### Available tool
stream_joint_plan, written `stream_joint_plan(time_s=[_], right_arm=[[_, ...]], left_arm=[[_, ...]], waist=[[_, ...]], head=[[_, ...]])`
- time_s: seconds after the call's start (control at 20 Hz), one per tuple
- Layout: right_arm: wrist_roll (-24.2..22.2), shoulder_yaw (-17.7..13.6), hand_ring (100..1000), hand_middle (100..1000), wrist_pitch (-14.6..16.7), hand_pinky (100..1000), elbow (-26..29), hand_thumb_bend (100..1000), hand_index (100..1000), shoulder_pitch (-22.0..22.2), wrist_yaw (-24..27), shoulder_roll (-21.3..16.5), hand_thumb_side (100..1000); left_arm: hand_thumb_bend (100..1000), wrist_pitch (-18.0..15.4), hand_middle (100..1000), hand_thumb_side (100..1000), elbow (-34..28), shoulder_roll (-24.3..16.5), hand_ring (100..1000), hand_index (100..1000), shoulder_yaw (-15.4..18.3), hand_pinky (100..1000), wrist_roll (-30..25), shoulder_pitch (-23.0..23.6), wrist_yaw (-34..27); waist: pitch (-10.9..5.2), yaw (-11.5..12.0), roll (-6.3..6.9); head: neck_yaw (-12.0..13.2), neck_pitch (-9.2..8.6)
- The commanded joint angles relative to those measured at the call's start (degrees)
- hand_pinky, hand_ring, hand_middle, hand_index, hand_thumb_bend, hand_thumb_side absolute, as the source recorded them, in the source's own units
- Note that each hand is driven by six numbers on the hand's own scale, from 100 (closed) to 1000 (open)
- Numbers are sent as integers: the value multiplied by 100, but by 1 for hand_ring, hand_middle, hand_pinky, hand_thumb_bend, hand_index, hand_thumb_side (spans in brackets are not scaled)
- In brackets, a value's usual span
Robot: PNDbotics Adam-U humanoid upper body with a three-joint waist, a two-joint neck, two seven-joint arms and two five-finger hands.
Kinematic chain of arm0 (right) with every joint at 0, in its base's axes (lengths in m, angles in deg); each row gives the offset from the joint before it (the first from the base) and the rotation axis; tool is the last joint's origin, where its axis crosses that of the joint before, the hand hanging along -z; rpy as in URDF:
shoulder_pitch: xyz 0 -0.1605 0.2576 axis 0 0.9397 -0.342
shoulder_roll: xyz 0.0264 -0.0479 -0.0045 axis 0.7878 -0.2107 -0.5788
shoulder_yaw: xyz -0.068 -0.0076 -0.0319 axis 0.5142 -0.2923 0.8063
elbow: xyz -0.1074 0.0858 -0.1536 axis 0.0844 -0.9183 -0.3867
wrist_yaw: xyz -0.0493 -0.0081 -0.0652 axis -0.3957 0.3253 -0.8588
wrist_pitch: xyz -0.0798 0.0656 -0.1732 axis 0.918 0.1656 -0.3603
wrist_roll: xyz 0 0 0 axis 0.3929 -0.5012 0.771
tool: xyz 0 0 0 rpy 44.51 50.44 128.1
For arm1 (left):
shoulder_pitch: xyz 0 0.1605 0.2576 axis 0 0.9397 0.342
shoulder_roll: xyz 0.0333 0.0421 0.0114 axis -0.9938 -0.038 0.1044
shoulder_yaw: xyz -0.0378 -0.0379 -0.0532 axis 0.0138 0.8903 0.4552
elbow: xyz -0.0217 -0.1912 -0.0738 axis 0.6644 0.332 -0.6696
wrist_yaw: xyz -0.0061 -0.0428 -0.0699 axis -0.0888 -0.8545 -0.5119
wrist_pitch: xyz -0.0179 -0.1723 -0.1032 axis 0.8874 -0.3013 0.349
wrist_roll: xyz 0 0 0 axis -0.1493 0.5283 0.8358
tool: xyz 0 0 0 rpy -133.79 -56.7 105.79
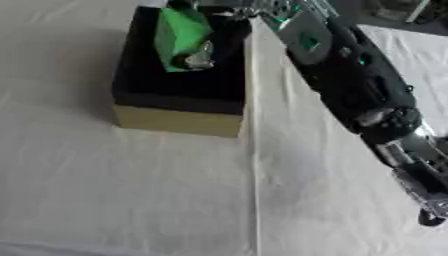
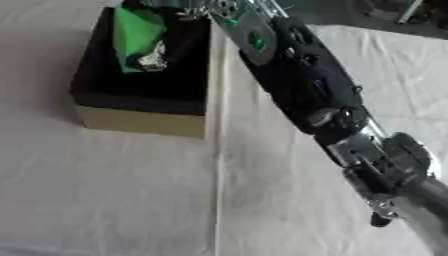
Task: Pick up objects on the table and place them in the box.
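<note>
A box (image 1: pixel 179 120) with tan outer walls and a black inside stands at the upper left of the white-covered table. Over it is a green block (image 1: pixel 179 32) with a silvery fingertip of my right hand at its near end. My right arm (image 1: pixel 350 75) reaches in from the lower right, up across the table to the box's far right corner. The right hand (image 2: pixel 188 5) shows at the top edge, around the green block. It holds the block. My left hand shows in neither view.
A long seam (image 1: pixel 255 190) runs down the white cloth (image 1: pixel 114 190) from the box's right side toward the near edge. Dark shapes (image 1: pixel 402 10) sit beyond the table at the upper right.
</note>
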Motion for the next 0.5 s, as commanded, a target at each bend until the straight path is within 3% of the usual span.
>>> stream_joint_plan(time_s=[0.05, 0.35, 0.5], right_arm=[[148, -108, 599, 492, -87, 739, 697, 100, 632, 179, 261, -695, 645], [-125, -66, 627, 527, -257, 750, 1108, 100, 667, 482, 346, -921, 665], [-331, -28, 740, 649, -178, 797, 1131, 100, 764, 502, 286, -910, 722]], left_arm=[[280, 0, 639, 1000, -105, -70, 613, 740, 6, 604, -25, -62, -26], [277, 14, 637, 1000, -105, -39, 610, 739, -4, 604, -56, -95, -46], [275, 22, 637, 1000, -105, -22, 609, 739, -4, 604, -64, -119, -62]], waist=[[-86, 12, 40], [-11, 70, -13], [21, 91, -36]], head=[[13, -72], [14, -100], [28, -87]])
